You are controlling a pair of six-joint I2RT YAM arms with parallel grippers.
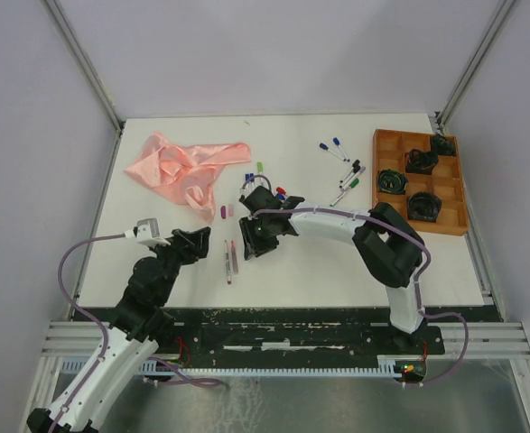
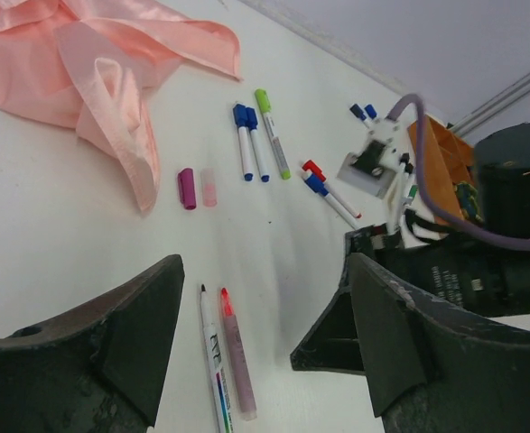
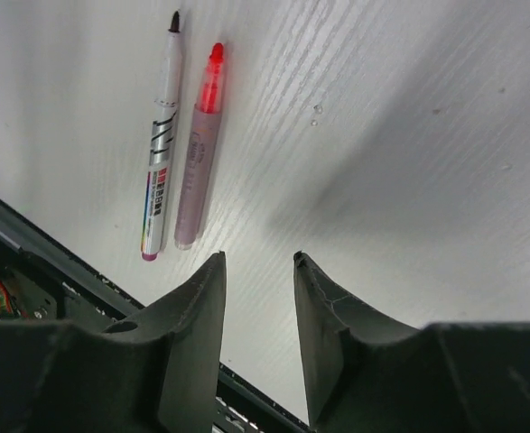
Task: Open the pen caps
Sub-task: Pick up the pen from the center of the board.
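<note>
Two uncapped pens lie side by side on the table: a white one and a pink one with a red tip. A purple cap and a pale pink cap lie loose farther back. Capped pens with blue ends, green, and red and blue ends lie beyond. My left gripper is open and empty, left of the uncapped pens. My right gripper is open and empty, just right of them.
A crumpled pink cloth lies at the back left. An orange compartment tray with black items stands at the back right. More capped pens lie left of the tray. The table's front rail is near.
</note>
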